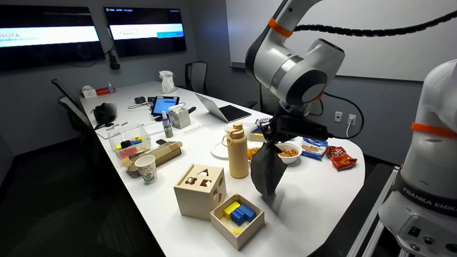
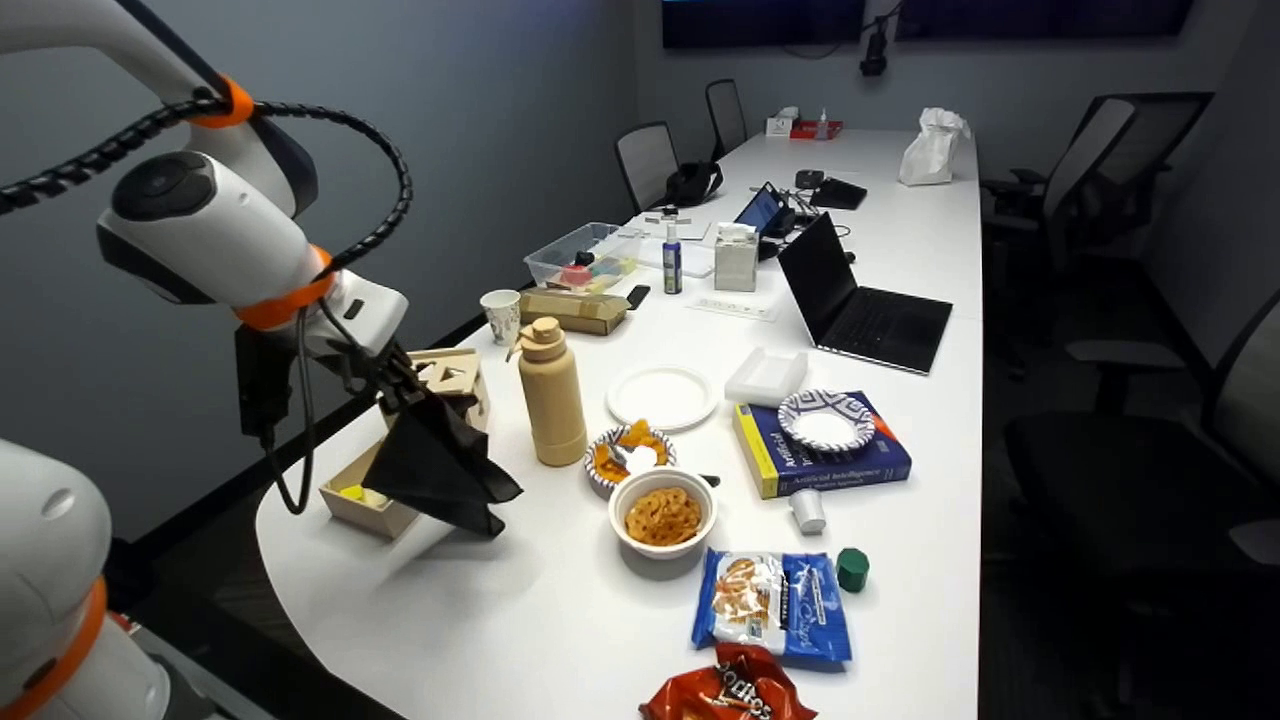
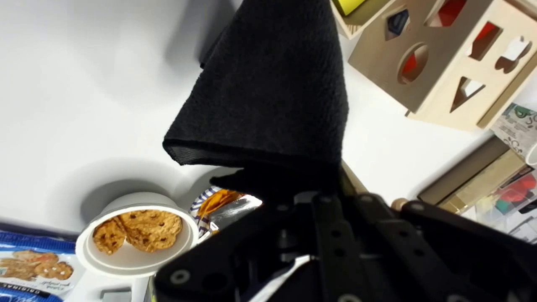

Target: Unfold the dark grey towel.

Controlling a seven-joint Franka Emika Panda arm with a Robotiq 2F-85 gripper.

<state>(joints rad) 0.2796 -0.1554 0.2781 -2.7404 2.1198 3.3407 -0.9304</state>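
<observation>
In an exterior view, see a towel [image 1: 266, 171] under the end effector [image 1: 270, 142]. Left of the towel, on the bench [image 1: 303, 214], find a bottle [image 1: 238, 157]; right, a bowl [image 1: 291, 160]; near the frame's bottom, blocks [image 1: 246, 211] in a box [image 1: 251, 231].

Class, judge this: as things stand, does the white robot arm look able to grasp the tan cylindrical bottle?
Probably not yet: its black gripper is closed on the dark grey cloth towel, so it would likely need to release that first. The bottle itself stands upright nearby.
</observation>
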